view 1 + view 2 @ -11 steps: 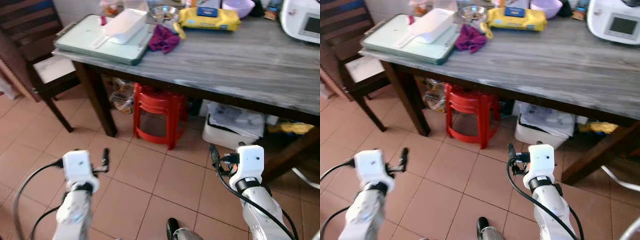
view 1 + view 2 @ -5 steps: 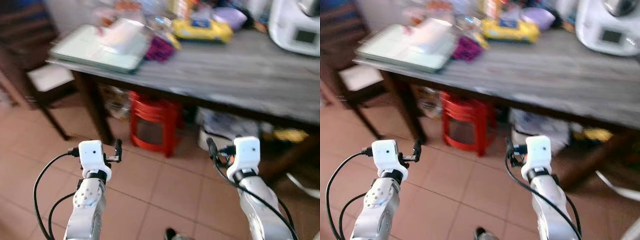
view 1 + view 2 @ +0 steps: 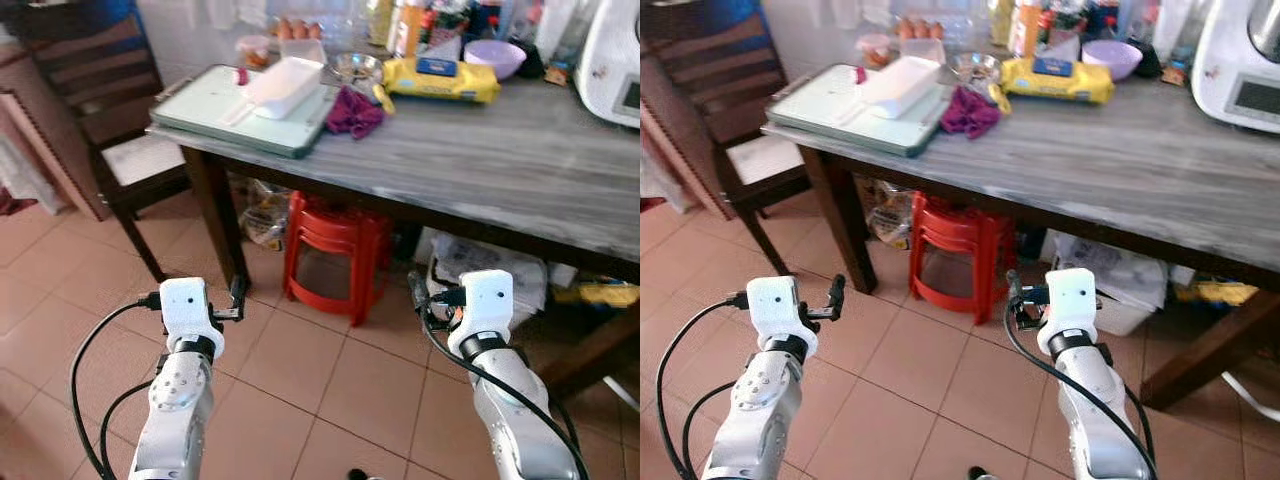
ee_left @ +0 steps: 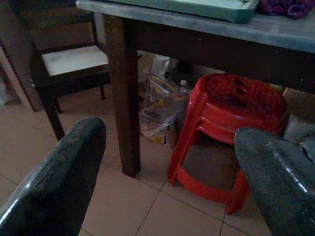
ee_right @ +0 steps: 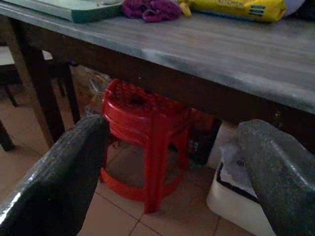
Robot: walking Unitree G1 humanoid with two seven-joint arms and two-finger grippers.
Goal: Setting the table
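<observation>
left gripper [image 4: 167,162]: at table height, fingers apart | right gripper [image 5: 172,162]: raised, fingers apart

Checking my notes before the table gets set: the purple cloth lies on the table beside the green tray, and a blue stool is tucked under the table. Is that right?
Not quite. The stool under the table is red, not blue, as the left eye view shows. The rest holds: the purple cloth lies on the table beside the green tray.

Matt grey wood-grain table [image 3: 520,140] — glossy red plastic stool [image 3: 335,240].
</observation>
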